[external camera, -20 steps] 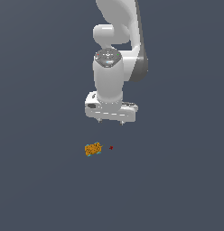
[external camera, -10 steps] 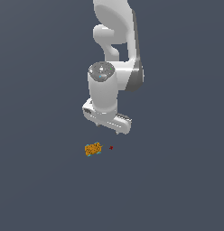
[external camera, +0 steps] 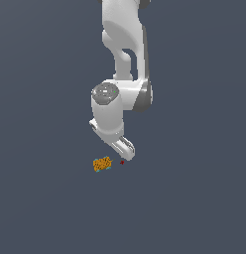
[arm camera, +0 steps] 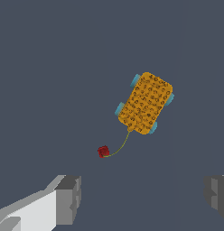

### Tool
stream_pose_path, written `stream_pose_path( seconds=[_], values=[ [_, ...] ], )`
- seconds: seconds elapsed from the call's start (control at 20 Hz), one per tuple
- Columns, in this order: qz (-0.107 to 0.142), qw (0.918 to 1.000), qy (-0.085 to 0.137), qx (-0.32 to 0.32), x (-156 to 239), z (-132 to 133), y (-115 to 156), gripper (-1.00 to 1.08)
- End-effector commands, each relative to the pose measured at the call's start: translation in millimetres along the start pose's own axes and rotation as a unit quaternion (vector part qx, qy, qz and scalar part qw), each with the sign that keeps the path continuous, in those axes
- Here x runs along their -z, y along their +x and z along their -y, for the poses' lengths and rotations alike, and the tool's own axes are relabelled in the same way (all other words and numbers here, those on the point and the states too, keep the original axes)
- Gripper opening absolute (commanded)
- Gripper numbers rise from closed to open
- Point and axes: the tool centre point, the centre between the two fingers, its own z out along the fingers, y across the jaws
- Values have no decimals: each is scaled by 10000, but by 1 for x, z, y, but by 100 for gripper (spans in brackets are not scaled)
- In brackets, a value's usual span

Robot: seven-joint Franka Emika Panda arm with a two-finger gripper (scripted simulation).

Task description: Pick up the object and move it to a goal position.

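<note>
The object (external camera: 102, 163) is a small lumpy orange block with tiny teal bits at its edges, lying on the dark grey floor. In the wrist view the object (arm camera: 145, 103) lies tilted, with a thin line running from it to its small red end piece. The end piece (external camera: 122, 162) is a tiny dark red dot just to the exterior view's right of the block; it also shows in the wrist view (arm camera: 103, 151). My gripper (external camera: 124, 152) hangs low, just above the dot and apart from the block. In the wrist view my gripper (arm camera: 143, 196) is open and empty, its grey fingers (arm camera: 68, 198) spread wide.
The plain dark grey floor (external camera: 194, 198) runs all around. The white arm (external camera: 122, 59) rises above the gripper. Nothing else shows.
The arm has come down and the hand has turned and tilted. It now sits much nearer the floor, close above the red dot. The block and dot have not moved.
</note>
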Motion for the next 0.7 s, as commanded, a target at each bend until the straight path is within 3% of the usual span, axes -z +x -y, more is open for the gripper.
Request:
stream_pose_path(
  seconds=[0.0, 0.65],
  values=[
    [-6, 9992, -8, -398, -8, -1, 6, 100],
    [-71, 9779, -56, -2088, -44, -9, 30, 100]
  ],
)
